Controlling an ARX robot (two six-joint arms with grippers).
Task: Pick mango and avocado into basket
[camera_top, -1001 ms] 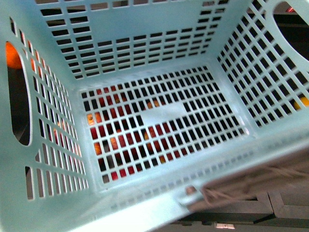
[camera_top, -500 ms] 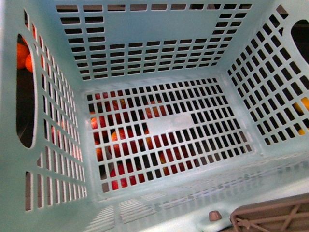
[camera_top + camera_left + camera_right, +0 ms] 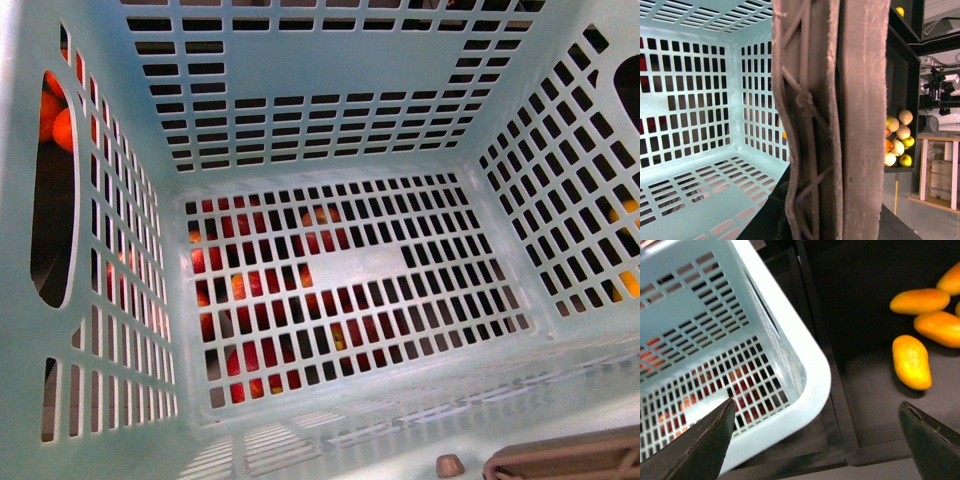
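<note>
basket (image 3: 330, 130) empty, fills front view, likely held close for loading. brown handle (image 3: 840, 125) at near rim blocks left wrist view; left pincer state: cannot tell. right gripper (image 3: 815, 406) wide, near mango (image 3: 911, 362) in dark bin (image 3: 860, 305) beside basket. avocado unseen.

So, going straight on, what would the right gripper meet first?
Probably the basket, its corner rim, framed by the open jaws of the right gripper; depth is unclear. The mangoes lie aside.

The right gripper (image 3: 816, 402) shows as two fingers (image 3: 700, 445), dark grey to black with a dull, matte surface. Each is a broad wedge narrowing to a blunt tip, its upper edge slightly lighter.
</note>
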